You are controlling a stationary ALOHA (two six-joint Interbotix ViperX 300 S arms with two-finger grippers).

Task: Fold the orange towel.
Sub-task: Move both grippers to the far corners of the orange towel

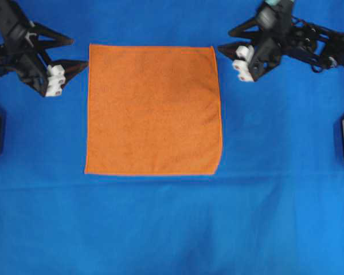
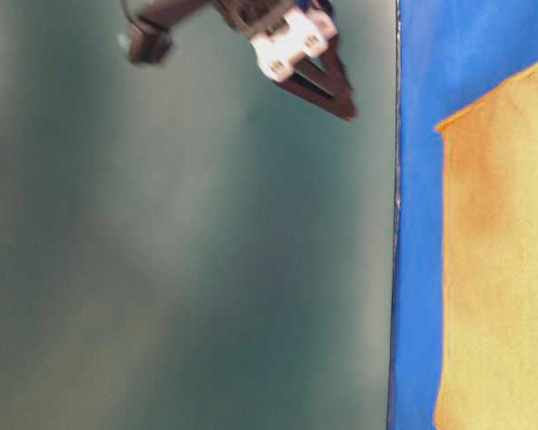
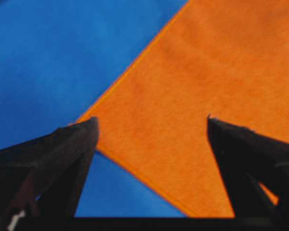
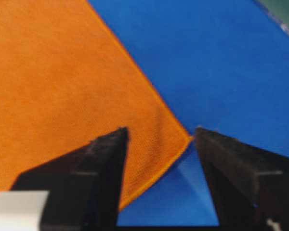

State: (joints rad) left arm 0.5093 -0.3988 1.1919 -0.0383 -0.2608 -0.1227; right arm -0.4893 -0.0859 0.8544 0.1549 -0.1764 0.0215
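Both hands gape wide: left hand (image 1: pixel 73 51) and right hand (image 1: pixel 225 39) flank the far corners of the orange towel (image 1: pixel 153 110), flat on the blue surface (image 1: pixel 160 229). You're approaching; next, pinch both corners.

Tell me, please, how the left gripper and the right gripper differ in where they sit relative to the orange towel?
The left gripper sits off the orange towel's upper-left corner in the overhead view; the right gripper sits off its upper-right corner. In the wrist views, the left gripper's fingers frame a corner plus a broad stretch of towel, while the right gripper's fingers bracket just the corner tip. Both are open and hold nothing.
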